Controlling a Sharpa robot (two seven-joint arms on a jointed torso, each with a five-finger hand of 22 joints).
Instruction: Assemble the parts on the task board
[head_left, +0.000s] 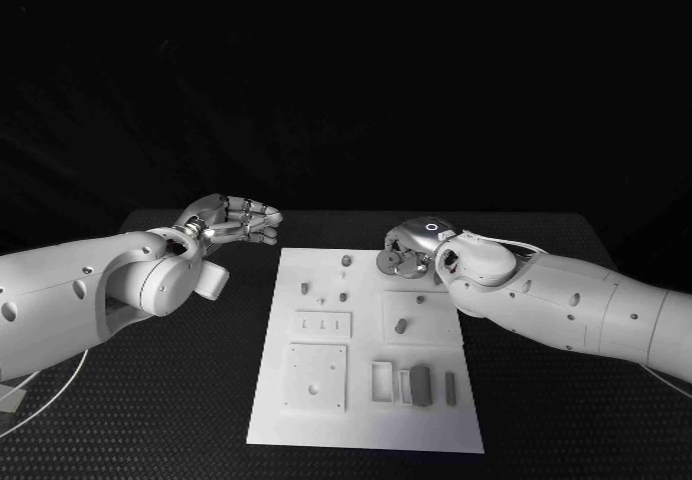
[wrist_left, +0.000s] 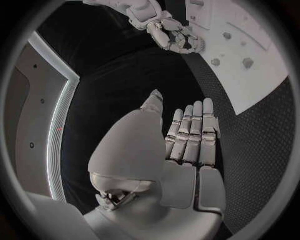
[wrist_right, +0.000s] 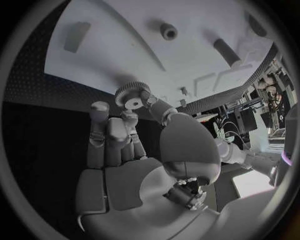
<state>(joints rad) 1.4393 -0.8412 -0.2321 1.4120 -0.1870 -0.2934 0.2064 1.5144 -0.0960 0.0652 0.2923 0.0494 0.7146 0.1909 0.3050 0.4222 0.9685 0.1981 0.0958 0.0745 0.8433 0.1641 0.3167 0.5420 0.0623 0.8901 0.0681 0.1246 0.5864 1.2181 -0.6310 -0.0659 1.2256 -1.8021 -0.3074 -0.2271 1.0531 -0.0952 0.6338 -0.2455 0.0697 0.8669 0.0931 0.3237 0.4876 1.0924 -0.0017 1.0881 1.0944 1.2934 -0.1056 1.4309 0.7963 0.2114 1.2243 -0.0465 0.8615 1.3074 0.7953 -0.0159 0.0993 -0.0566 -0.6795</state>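
Note:
The white task board (head_left: 433, 425) lies in the middle of the black table. Small grey parts stand on it: a peg (head_left: 346, 260) near the far edge, another peg (head_left: 401, 324) in a square recess, and a dark block (head_left: 420, 384) near the front. My right hand (head_left: 421, 243) hovers over the board's far right corner and pinches a grey gear (head_left: 389, 262) between thumb and finger. The right wrist view shows the toothed gear (wrist_right: 131, 97) at the fingertips (wrist_right: 152, 101), above the board (wrist_right: 125, 55). My left hand (head_left: 231, 220) hangs left of the board, holding nothing; its fingers (wrist_left: 190, 135) lie straight, side by side.
A square plate (head_left: 316, 377) and a slotted plate (head_left: 323, 324) are set into the board's left half. A slim grey bar (head_left: 450, 388) lies beside the dark block. Black table surface (head_left: 188, 400) runs along both sides of the board.

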